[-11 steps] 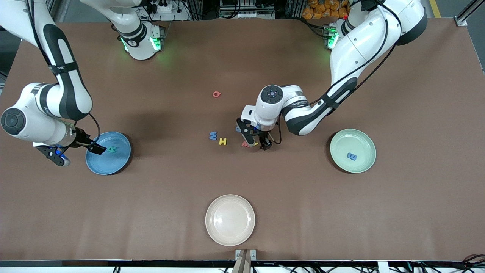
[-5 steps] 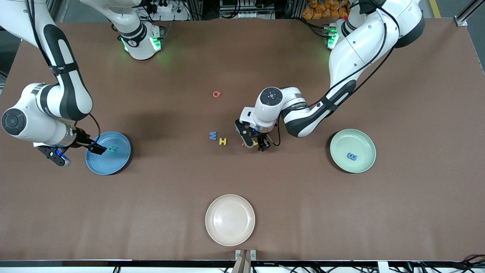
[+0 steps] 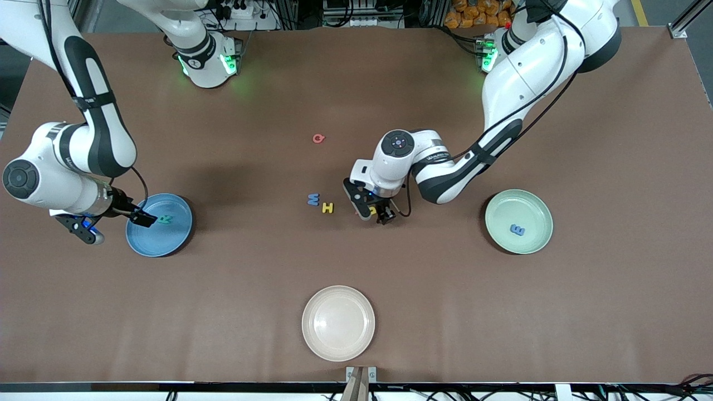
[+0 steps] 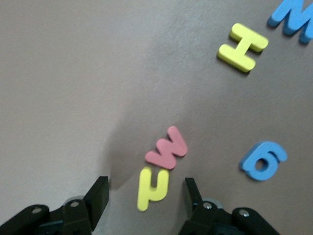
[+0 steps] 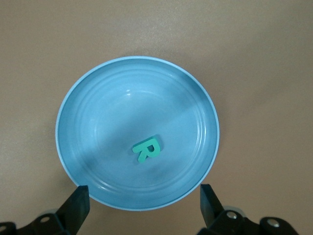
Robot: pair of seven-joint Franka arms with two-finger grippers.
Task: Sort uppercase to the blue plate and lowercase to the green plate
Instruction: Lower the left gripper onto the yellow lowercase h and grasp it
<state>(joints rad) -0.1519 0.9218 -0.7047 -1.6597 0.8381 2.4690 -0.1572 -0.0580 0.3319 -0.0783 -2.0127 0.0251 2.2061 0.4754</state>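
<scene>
My left gripper (image 3: 372, 214) is open and low over the table, its fingers on either side of the yellow h (image 4: 152, 187). The red w (image 4: 167, 152) touches the h. The blue g (image 4: 264, 160), yellow H (image 4: 243, 47) and blue W (image 4: 293, 18) lie close by; H (image 3: 327, 208) and W (image 3: 313, 199) show in the front view. The pink Q (image 3: 318, 138) lies farther from the camera. The teal R (image 5: 146, 149) lies in the blue plate (image 3: 146, 239). The blue e (image 3: 517, 229) lies in the green plate (image 3: 533, 200). My right gripper (image 3: 114, 225) is open and hovers at the blue plate's edge.
A cream plate (image 3: 338, 322) sits near the table's front edge, nearer the camera than the letters. The brown table top (image 3: 445, 306) is bare around it. The left arm's forearm stretches over the table between the letters and the green plate.
My left gripper has moved a little toward the front camera, so its fingers now straddle the yellow h. The right arm has not moved.
</scene>
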